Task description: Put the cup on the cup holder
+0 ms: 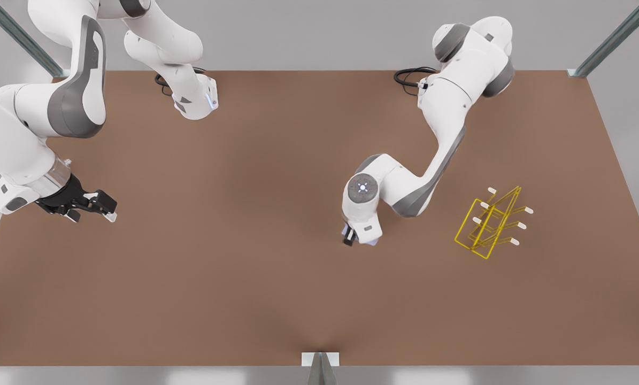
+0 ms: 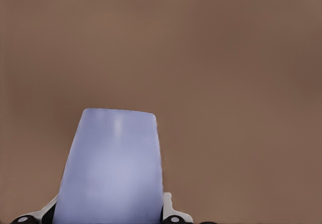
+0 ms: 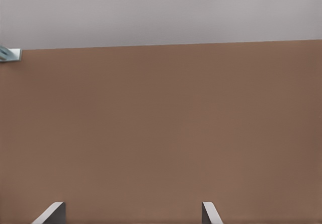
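Your left gripper [image 1: 355, 237] clamps cup [image 2: 111, 166] between fingers, mid-table, cup's long axis running out past fingertips. Holder [image 1: 491, 223] lies toward front view's right, well apart, pegs pointing left and right. Table [image 1: 244, 224] between is bare: your path there looks open. Right gripper [image 1: 92, 206] waits at front view's left, fingers spread, holding nothing.

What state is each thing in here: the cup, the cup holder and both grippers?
cup: gripped between the left gripper's fingers, not on the holder.
cup holder: standing on the table, pegs bare, nothing hung.
left gripper: shut on the cup, near the table's middle.
right gripper: open, holding nothing, waiting at the front view's left.
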{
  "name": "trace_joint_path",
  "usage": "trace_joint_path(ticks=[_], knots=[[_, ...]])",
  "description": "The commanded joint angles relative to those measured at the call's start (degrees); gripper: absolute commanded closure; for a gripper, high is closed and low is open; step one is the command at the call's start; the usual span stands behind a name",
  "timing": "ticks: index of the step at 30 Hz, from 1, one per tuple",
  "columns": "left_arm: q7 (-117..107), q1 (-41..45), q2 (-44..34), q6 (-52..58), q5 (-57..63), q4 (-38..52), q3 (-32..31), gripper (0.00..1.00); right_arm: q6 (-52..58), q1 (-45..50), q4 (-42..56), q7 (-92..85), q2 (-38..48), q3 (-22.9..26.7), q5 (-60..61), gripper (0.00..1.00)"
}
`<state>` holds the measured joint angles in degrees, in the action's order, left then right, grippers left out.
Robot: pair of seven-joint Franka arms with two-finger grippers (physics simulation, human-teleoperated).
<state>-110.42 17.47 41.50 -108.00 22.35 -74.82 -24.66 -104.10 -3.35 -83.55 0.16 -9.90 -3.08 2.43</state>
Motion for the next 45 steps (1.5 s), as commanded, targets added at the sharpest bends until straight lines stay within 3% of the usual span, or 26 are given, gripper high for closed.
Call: trace_joint_path(ticks=[1,3,8,11,14,16,17,21,22,29,38,43,45], knots=[[-5.2,0.3,-0.4,13.9,10.9,0.0,0.0,0.23,-0.1,0.0,0.0,-0.2,0.1,0.0,0.0,0.00],[-8.1,0.8,0.1,21.9,19.1,0.0,0.0,0.23,-0.1,0.0,0.0,-0.2,0.1,0.0,0.0,0.00],[-13.7,2.2,1.4,37.8,25.5,0.4,0.7,0.23,-0.1,-0.3,0.1,-0.2,-0.3,0.0,0.0,0.00],[-21.1,1.3,2.3,39.7,24.8,0.4,0.7,0.23,-0.1,-0.3,0.2,-0.2,-0.5,0.0,0.0,0.00],[-23.0,2.1,3.1,42.4,23.8,0.4,7.6,0.23,-0.1,-0.2,0.3,-0.2,-0.5,0.0,0.0,0.00],[-22.6,6.8,4.1,45.7,25.5,0.6,15.5,0.23,-0.1,-0.2,0.2,-0.2,-0.5,0.0,0.0,0.00],[-22.0,8.5,5.9,45.4,26.0,2.0,18.6,0.23,-0.1,-0.2,0.2,-0.2,-0.5,0.0,0.0,0.00],[-22.7,8.0,6.3,45.1,28.0,2.0,19.3,0.23,0.0,-0.2,0.1,-0.2,-0.5,-0.1,0.0,0.00],[-23.8,8.6,6.4,45.1,29.1,2.0,21.9,0.23,-0.1,-0.3,0.1,-0.2,-0.5,-0.1,0.0,0.00],[-32.2,5.8,6.8,35.4,35.6,1.9,21.9,0.21,0.0,-0.2,0.0,-0.2,-0.5,-0.1,0.0,0.00],[-34.6,3.9,6.8,39.4,38.3,-5.5,22.0,0.21,0.5,-0.4,0.0,0.5,-2.3,0.1,-1.6,0.00],[-35.4,3.9,6.6,40.9,38.3,-7.3,22.0,0.21,9.5,-1.6,-4.0,0.7,0.1,-0.1,-6.0,0.00],[-36.5,4.3,6.6,41.5,38.2,-7.8,22.0,0.21,12.9,-3.0,-5.4,-0.1,3.6,-4.2,-5.2,0.00]])
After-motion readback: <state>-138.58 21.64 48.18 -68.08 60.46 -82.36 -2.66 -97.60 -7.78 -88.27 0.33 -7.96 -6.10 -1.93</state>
